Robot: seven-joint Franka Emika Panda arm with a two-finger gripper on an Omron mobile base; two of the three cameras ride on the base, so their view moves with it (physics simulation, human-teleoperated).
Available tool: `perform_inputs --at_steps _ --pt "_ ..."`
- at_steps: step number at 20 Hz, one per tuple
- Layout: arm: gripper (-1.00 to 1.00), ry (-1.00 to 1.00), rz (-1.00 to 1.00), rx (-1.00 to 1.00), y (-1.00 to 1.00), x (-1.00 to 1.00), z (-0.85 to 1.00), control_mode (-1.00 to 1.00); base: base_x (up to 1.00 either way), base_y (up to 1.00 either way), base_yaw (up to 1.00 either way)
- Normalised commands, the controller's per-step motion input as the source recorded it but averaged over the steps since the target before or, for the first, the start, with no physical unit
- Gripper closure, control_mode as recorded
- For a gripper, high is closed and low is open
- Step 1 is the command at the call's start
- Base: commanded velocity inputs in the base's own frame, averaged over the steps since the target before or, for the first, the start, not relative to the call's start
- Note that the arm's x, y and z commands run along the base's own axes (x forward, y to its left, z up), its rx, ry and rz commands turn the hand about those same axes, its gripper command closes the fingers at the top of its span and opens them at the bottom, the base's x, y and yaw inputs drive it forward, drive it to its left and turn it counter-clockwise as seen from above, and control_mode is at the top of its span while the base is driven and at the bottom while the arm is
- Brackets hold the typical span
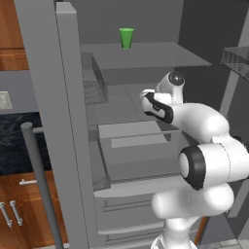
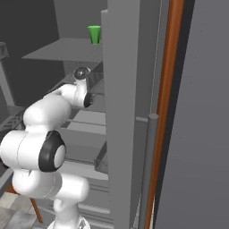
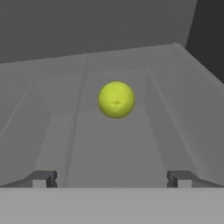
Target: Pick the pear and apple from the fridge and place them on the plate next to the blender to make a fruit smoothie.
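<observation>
Now the arm (image 1: 194, 126) is reaching into the open fridge (image 1: 146, 58), and from the hand view the pear (image 3: 116, 99) sits dead ahead on a grey shelf (image 3: 109, 148), near the back wall. The 2 fingers (image 3: 42, 179) are spread wide with nothing between them, well short of the fruit. The risk, I'd judge: that pear is round and free to roll, so a fingertip nudging it off-centre could send it away toward the back. A low approach might also scrape the shelf. The green cup (image 1: 126, 38) stands on a higher shelf.
</observation>
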Motion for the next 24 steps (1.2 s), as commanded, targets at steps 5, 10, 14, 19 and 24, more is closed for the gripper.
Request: perform_inputs --at_steps 5,10,14,19,24 --pt "-1.00 0.01 0.00 0.00 0.00 0.50 -0.18 -1.00 0.00 0.00 0.00" --pt "-1.00 0.03 0.00 0.00 0.00 0.47 -0.16 -1.00 0.00 0.00 0.00" --pt "-1.00 0.03 0.00 0.00 0.00 0.43 -0.16 -1.00 0.00 0.00 0.00" --pt "-1.00 0.06 0.00 0.00 0.00 0.43 -0.20 -1.00 0.00 0.00 0.00" --pt "-1.00 0.03 0.00 0.00 0.00 0.43 -0.17 -1.00 0.00 0.00 0.00"
